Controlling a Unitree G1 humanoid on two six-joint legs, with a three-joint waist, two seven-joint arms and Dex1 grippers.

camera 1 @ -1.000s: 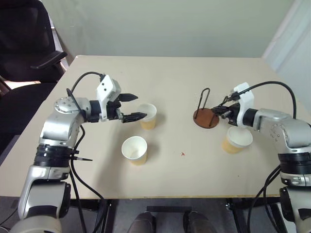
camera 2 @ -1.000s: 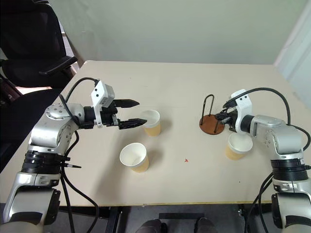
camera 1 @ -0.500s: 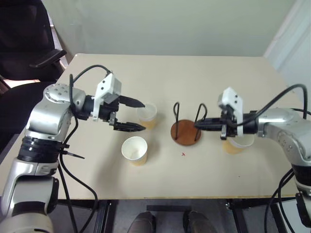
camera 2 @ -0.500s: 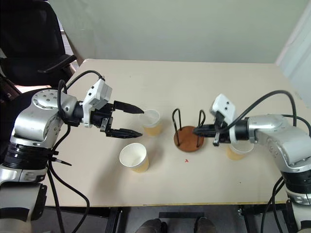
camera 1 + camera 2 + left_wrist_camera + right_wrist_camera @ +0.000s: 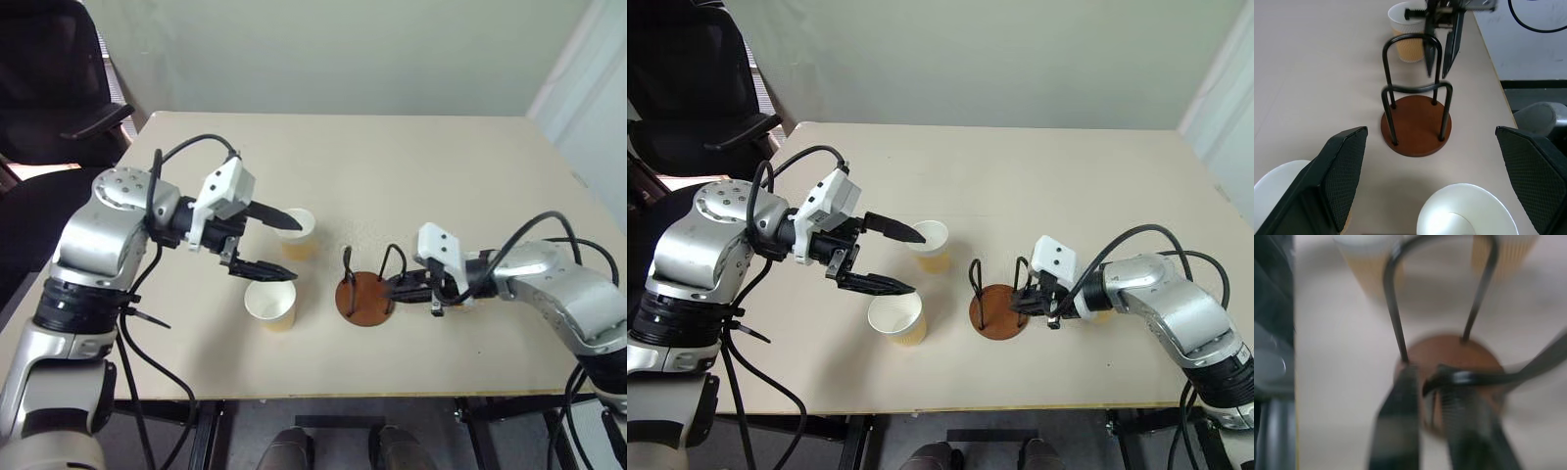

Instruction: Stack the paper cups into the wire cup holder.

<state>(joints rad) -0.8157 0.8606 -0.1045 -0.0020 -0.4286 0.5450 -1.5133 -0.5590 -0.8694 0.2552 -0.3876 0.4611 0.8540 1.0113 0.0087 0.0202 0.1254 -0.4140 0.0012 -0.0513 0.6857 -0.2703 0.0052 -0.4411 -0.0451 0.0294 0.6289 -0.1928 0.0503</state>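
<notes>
The wire cup holder (image 5: 364, 291), a reddish-brown disc with two upright black wire loops, stands on the pale table (image 5: 411, 166) between the arms, the right gripper (image 5: 1439, 54) at its nearer loop with fingers slightly parted; whether they grip the wire I cannot tell. The left gripper (image 5: 890, 259) hovers with fingers wide apart over two tan-yellow paper cups (image 5: 271, 303), which stand upright, mouths up, just left of the holder. That arm is nearer them, while the third cup (image 5: 1408, 30) sits behind the right gripper.
</notes>
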